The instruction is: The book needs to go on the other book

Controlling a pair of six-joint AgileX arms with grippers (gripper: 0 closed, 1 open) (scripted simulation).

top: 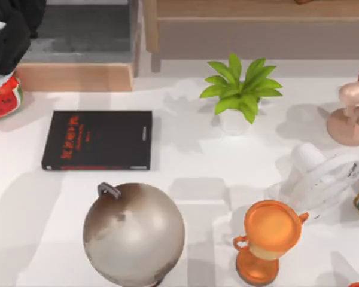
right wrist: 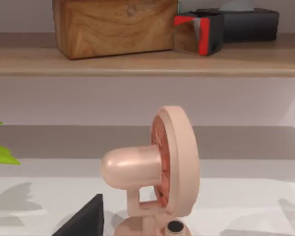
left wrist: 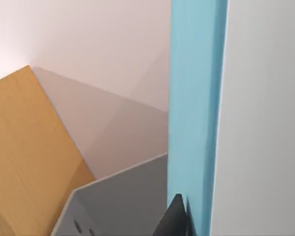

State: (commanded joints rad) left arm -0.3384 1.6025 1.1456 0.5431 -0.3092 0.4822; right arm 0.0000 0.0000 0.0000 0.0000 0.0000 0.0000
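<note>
Left wrist view has the blue book (left wrist: 194, 108) edge-on, clenched in left gripper (left wrist: 179, 221), top view has the black book (top: 97, 140) on table left; risk: book slips w/ edge grip.

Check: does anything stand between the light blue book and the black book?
Nothing visible does. The black book has nothing lying on its cover; the globe stands beside it, apart. The left gripper holds the light blue book.
</note>
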